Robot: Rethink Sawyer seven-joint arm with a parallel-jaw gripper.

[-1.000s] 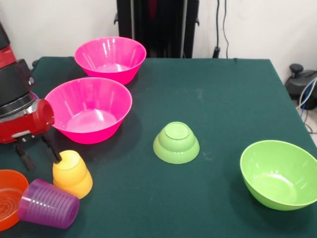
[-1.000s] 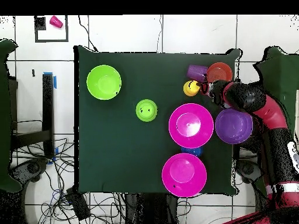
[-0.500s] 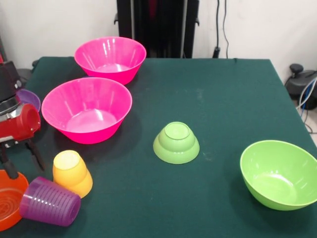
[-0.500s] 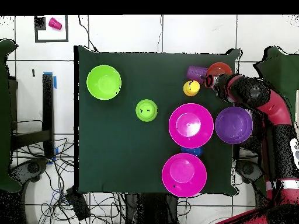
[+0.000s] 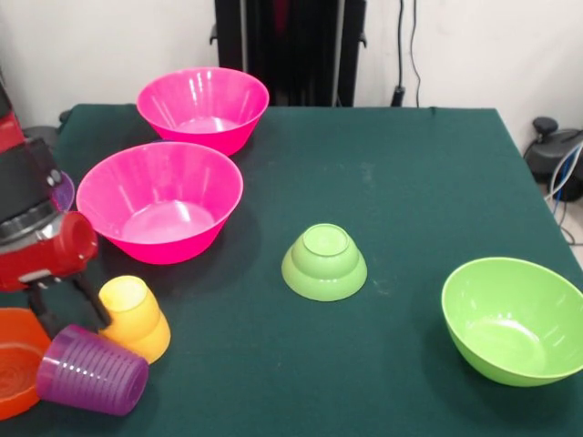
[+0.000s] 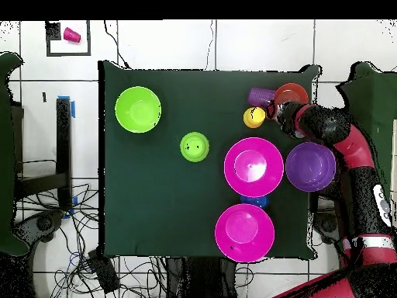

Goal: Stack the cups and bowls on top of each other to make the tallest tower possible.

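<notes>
My gripper: my gripper (image 5: 71, 302) hangs low at the table's corner, fingers spread apart and holding nothing; in the overhead view it (image 6: 274, 113) sits between the cups and the orange bowl.

Nearest cup: the yellow-orange cup (image 5: 133, 319) stands upside down, its stepped base up, just beside my one finger (image 5: 93, 296); I judge that finger close to its wall or touching it, but the front view is too oblique to settle which.

Direction: seen from above, the yellow-orange cup (image 6: 253, 117) lies directly off my fingertips, toward the table's middle.

Purple cup: the ridged purple cup (image 5: 91, 371) lies on its side, its long axis roughly across the front view, mouth toward the orange bowl (image 5: 18, 374), which it appears to touch.

Other bowls: two hot pink bowls (image 5: 160, 200) (image 5: 203, 106) sit upright behind my gripper; the wide purple bowl (image 6: 310, 166) is at the table's edge under my arm; the small green bowl (image 5: 324, 261) is inverted mid-table; the lime green bowl (image 5: 515, 318) is well apart at the far side; a small blue bowl (image 6: 254, 201) peeks out between the pink ones.

Tower: nothing is stacked yet, as I judge it.

Writing: no brand, label or lettering readable on any piece.
</notes>
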